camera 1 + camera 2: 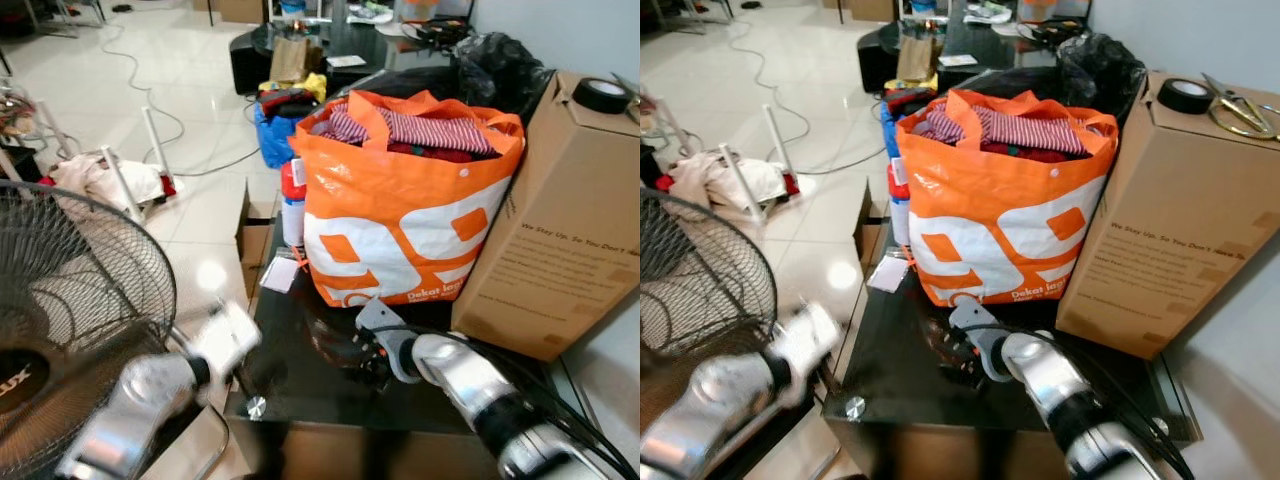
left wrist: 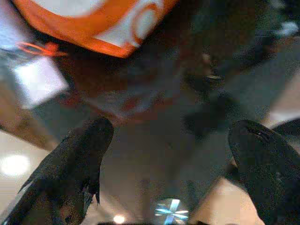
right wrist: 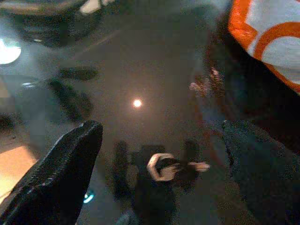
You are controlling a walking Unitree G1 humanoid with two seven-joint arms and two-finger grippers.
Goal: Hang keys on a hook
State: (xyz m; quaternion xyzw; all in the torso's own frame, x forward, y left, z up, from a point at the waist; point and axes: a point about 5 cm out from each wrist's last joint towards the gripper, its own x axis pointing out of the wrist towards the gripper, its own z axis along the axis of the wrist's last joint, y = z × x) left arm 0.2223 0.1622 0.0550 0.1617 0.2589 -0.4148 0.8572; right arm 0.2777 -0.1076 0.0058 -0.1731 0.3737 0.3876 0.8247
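A dark glass desk carries a stuffed orange shopping bag with a tall cardboard box just beside it; a roll of black tape sits on top of the box. The right pincer hangs low over the glass in front of the bag, its fingers spread wide around a small dark bunch that looks like the keys, blurred and lying on the glass between the tips. The left pincer hovers at the desk's near edge, also spread wide and holding nothing. A fan's wire guard stands at the robot's left, and cables trail across the tiled floor.
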